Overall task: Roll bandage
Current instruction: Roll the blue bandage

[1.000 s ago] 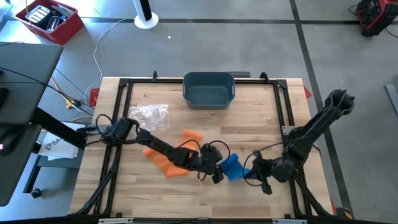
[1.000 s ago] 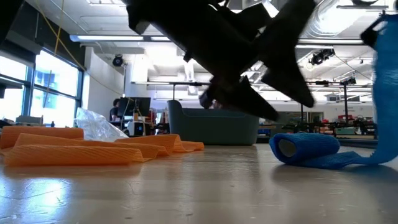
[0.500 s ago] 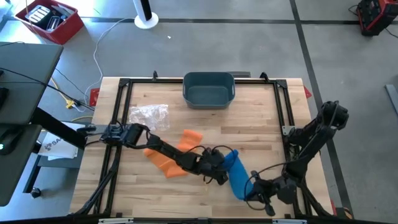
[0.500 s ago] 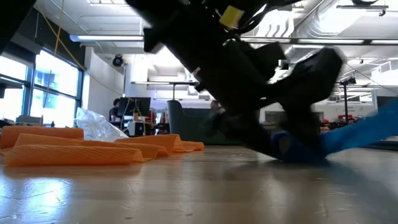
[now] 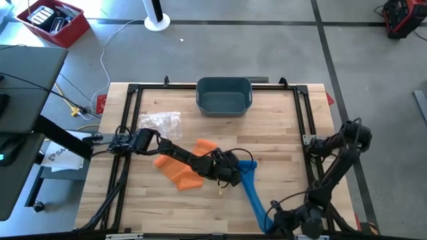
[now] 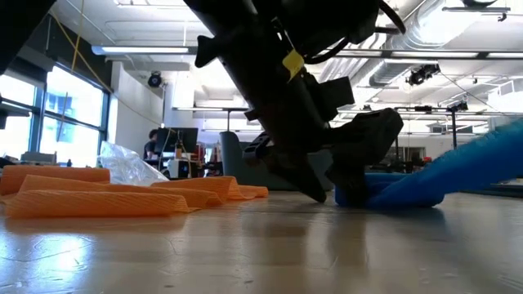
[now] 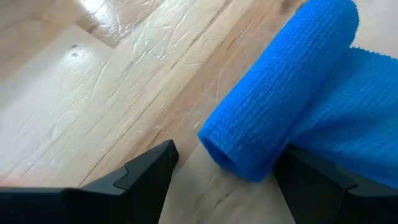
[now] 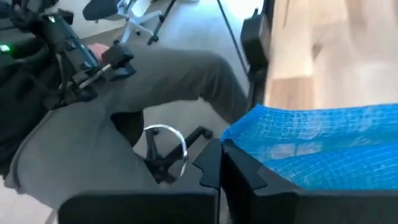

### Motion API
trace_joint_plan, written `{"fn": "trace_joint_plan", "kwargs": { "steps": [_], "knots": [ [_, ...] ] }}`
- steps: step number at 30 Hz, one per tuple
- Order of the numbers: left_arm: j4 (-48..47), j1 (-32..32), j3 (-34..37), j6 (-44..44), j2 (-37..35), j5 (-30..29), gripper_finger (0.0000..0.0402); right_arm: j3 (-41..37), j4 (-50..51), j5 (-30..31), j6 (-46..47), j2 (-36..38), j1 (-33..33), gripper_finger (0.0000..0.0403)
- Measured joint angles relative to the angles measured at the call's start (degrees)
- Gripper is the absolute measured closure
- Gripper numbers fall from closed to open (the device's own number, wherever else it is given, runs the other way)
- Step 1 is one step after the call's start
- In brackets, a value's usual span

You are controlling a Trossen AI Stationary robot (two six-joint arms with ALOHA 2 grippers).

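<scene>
- The dark teal, rounded plastic bin [image 5: 223,96] sits at the far middle edge of the wooden table [image 5: 280,140]; nothing shows inside it.
- The blue woven elastic bandage [image 5: 252,190] lies near the table's middle, its rolled end [image 7: 273,118] resting on the wood and a loose strip running toward the front right edge.
- The left gripper [image 5: 231,175] is low at the roll, its fingers [image 7: 146,174] spread wide on either side of it without clamping it.
- The right gripper [image 5: 279,217] is at the table's front edge, pinched closed on the strip's free end [image 8: 311,149], drawing it out straight.
- An orange woven bandage [image 5: 183,170], unrolled and bunched, lies just left of the left gripper.
- A crumpled clear plastic wrapper [image 5: 160,124] lies toward the far left, well apart from the bin.
</scene>
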State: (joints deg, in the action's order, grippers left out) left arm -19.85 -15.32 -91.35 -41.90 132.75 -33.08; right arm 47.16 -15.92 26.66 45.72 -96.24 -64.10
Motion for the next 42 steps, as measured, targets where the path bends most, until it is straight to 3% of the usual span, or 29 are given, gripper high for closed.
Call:
{"fn": "trace_joint_plan", "kwargs": {
  "steps": [6, 14, 19, 24, 28, 36, 42],
  "knots": [
    [0.21, -1.47, 0.12, -0.30, -0.89, 2.47, 0.0138, 2.50, 2.92, -1.18, 2.99, -4.95, -0.06, 0.0403],
    [-1.32, -6.84, 0.42, -2.93, -6.77, 5.40, 0.0138, 5.45, 20.69, 1.73, 8.25, -3.85, 0.45, 0.0403],
    [4.38, -7.55, 0.35, -2.32, -7.80, 2.52, 0.0138, 5.70, 20.97, 2.70, 7.77, -3.72, 1.24, 0.0403],
    [14.19, -6.68, 0.24, 1.98, -5.17, 1.13, 0.0138, 5.70, 20.79, 2.15, 6.98, -3.72, 1.86, 0.0403],
    [16.14, -4.53, 0.30, 2.53, -2.42, 0.47, 0.0138, 5.70, 20.51, 1.12, 5.79, -3.72, 2.09, 0.0403],
    [5.47, -1.47, -0.13, -1.51, -0.76, 1.52, 0.0138, 5.70, 18.96, 2.62, 8.27, -3.72, 1.59, 0.0403],
    [2.34, -0.41, 0.33, 3.92, -0.96, -1.49, 0.0138, 5.61, 16.06, 1.56, 10.37, -3.98, -0.76, 0.0403]
  ]
}}
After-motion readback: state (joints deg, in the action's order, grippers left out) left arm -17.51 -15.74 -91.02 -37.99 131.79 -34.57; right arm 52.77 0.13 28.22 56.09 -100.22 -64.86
